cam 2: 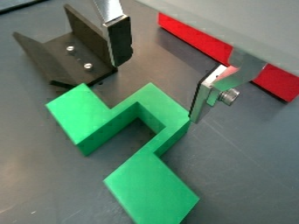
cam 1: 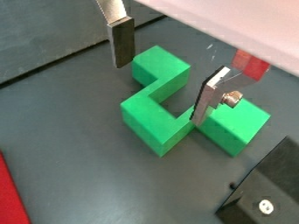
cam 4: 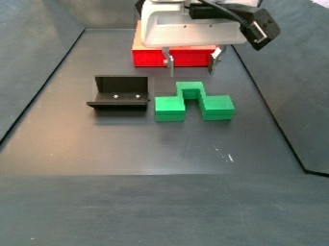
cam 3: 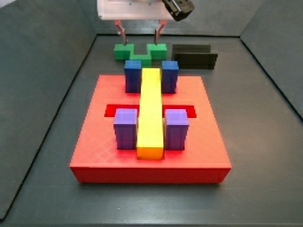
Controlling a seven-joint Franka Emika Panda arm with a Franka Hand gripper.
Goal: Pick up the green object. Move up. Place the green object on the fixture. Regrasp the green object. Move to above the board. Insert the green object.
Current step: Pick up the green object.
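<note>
Pincer (cam 4: 191,60): hangs at the top centre of a side view, above the green object and in front of the board; its two fingers stand wide apart with nothing between them.
Fingers: in a wrist view one silver plate with its dark pad (cam 1: 119,44) sits at the upper left, apart from the green block; the other (cam 1: 212,92) hangs above the block.
Green object (cam 4: 193,102): lies flat on the dark counter (cam 4: 154,154), centre of that side view, just right of the fixture; in the wrist views it fills the middle (cam 2: 122,131), a stepped block with a notch.
Fixture (cam 4: 119,95): dark bracket, left of the green block, near it but apart.
Board (cam 3: 106,133): red platform filling the middle of a side view, carrying blue posts (cam 3: 169,74), purple posts (cam 3: 126,129) and a long yellow bar (cam 3: 151,111) between them.
</note>
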